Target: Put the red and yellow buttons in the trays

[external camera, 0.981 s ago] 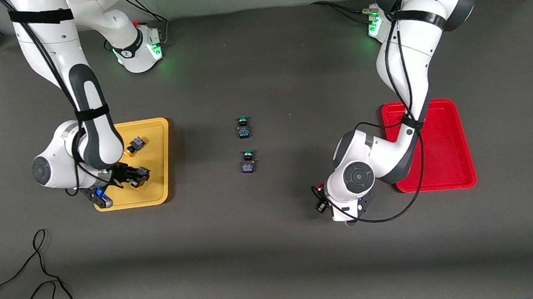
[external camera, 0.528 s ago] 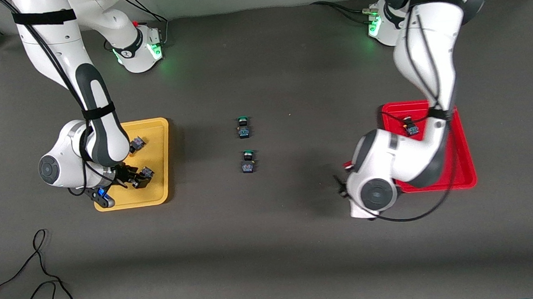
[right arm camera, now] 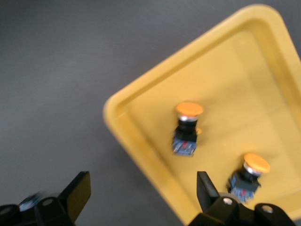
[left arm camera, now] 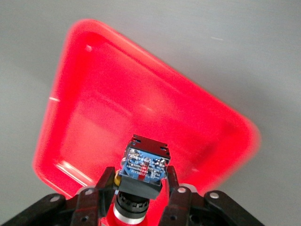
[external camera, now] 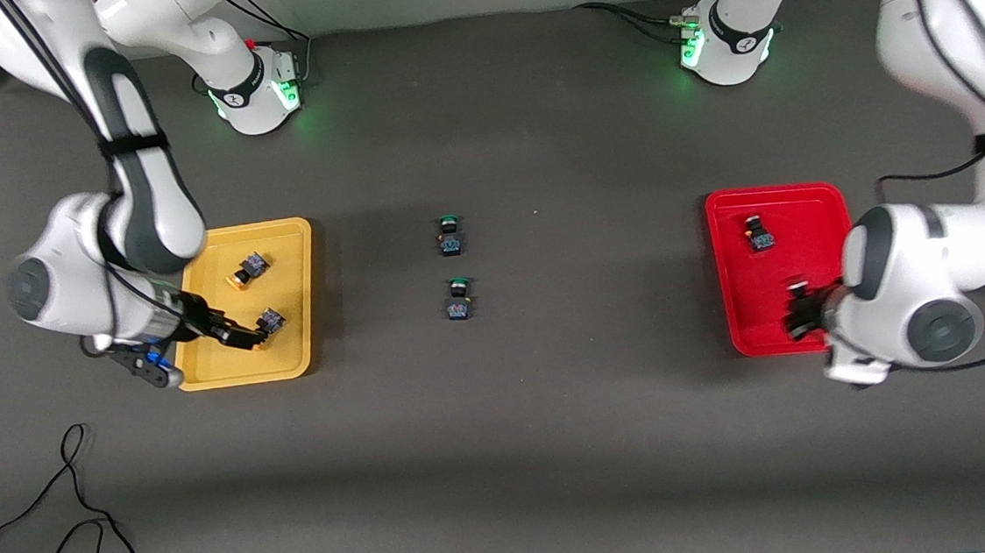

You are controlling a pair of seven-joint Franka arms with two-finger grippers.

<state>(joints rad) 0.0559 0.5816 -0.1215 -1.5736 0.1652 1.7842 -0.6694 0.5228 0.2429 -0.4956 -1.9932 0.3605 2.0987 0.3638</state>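
Observation:
My left gripper (external camera: 803, 313) is over the red tray (external camera: 812, 199), at the part nearer the camera. In the left wrist view the left gripper (left arm camera: 141, 190) is shut on a red button (left arm camera: 143, 167), dark body up, above the red tray (left arm camera: 94, 94). Another red button (external camera: 757, 235) lies in the red tray. My right gripper (external camera: 229, 331) is open and empty over the yellow tray (external camera: 292, 239). Two yellow buttons (external camera: 248, 269) (external camera: 269, 322) lie in it. The right wrist view shows the right gripper (right arm camera: 141, 193) open above the yellow tray's rim (right arm camera: 122, 122) and both yellow buttons (right arm camera: 187, 127) (right arm camera: 249, 174).
Two green-capped buttons (external camera: 450, 236) (external camera: 457, 299) lie on the dark table mat midway between the trays. A loose black cable (external camera: 82, 537) lies near the front edge at the right arm's end.
My left gripper carried the red button from over the bare mat to over the red tray. My right gripper opened, left the second yellow button in the yellow tray and drew back.

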